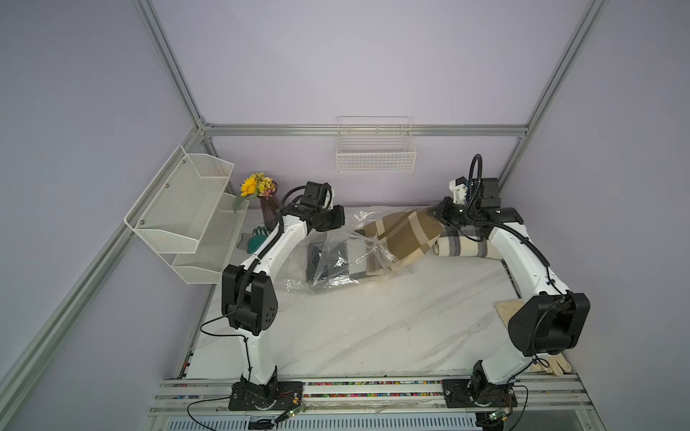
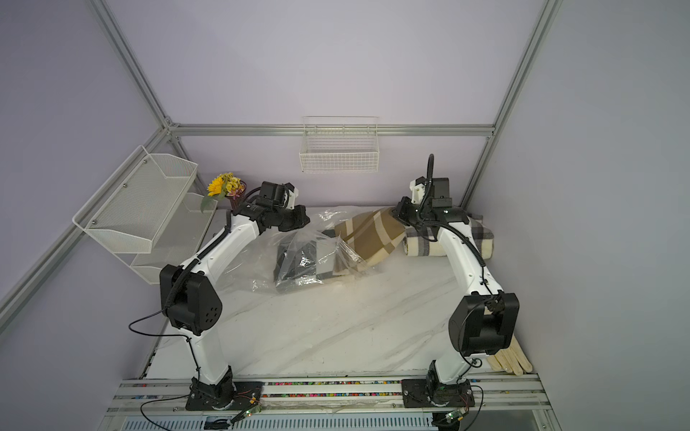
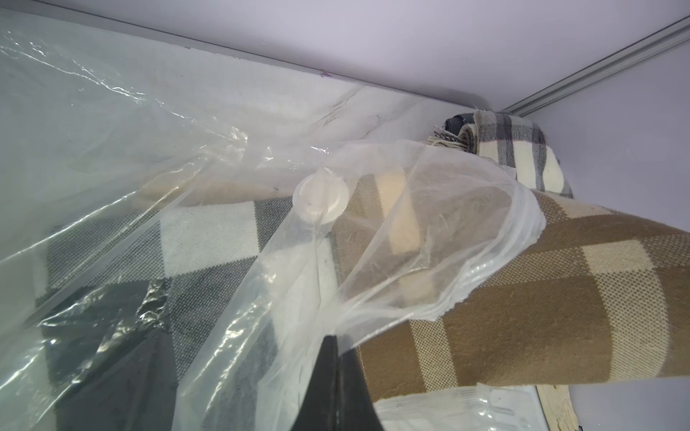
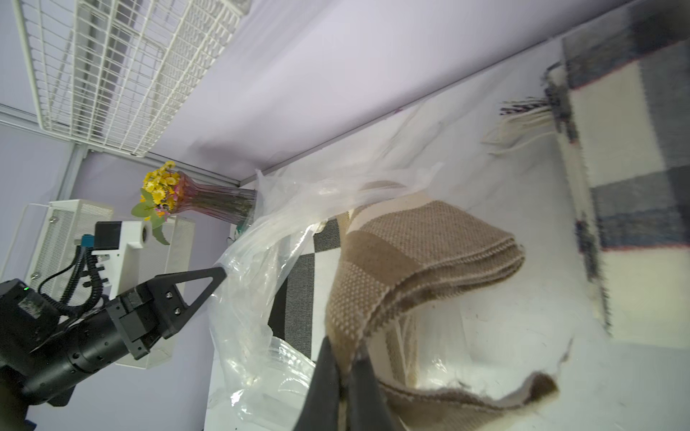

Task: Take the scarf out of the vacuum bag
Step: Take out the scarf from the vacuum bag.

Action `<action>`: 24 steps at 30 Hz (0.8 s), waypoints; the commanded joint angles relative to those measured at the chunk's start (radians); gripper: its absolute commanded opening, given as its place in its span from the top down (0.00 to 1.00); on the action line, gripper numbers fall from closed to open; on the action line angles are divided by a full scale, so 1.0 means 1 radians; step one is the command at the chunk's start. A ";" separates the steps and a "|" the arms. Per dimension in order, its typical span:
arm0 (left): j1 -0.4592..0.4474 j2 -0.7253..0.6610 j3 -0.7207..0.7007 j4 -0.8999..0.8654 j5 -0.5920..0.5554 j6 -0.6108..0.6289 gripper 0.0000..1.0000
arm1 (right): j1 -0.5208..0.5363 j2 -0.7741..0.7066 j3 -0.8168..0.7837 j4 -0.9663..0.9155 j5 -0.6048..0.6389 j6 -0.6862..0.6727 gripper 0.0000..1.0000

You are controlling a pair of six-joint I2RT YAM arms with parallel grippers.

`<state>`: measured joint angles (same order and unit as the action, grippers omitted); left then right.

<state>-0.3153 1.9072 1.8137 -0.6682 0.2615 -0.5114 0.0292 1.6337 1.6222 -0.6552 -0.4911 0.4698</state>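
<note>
The vacuum bag (image 1: 298, 268) is spread, crumpled, over the far half of the table (image 1: 373, 328), left of its middle and close to the far edge. Its round white valve cap (image 3: 323, 197) is seen in the left wrist view, on the film just beside the bag's open rim.

The brown checked scarf (image 1: 407, 235) is seen partly out of the bag. One end is draped by the bag's rim. The rest reaches toward the far right corner and is lifted off the table at its gripped edge.

The fingers of the right gripper (image 4: 345, 358) are closed narrowly on that edge of the scarf. The fingers of the left gripper (image 4: 220, 271) are pinched together on a fold of the bag's film, at the bag's open rim.

A dark grey checked scarf (image 3: 209, 239) is seen folded inside the bag, lying flat. A light grey checked scarf (image 1: 463, 242) is laid folded in the far right corner, just beside the lifted brown one and partly hidden by the right arm in both top views.

A vase of yellow flowers (image 1: 267, 209) is placed in the far left corner, with a teal glove (image 1: 255, 239) just in front of it.
</note>
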 commanded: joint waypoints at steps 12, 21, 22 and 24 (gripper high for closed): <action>0.028 -0.005 0.018 0.017 0.015 0.057 1.00 | -0.065 -0.009 0.042 -0.110 0.482 -0.120 1.00; 0.033 -0.014 0.012 0.010 0.016 0.062 1.00 | -0.093 0.037 0.025 0.006 0.600 -0.066 1.00; 0.033 -0.015 0.012 0.009 0.015 0.062 1.00 | -0.096 0.041 0.021 0.025 0.613 -0.049 1.00; 0.034 -0.016 0.012 0.006 0.010 0.065 1.00 | -0.112 0.030 -0.018 0.102 0.624 0.005 1.00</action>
<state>-0.3012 1.9076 1.8137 -0.6754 0.2817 -0.4744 -0.0547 1.6756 1.6222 -0.7105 0.0456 0.4091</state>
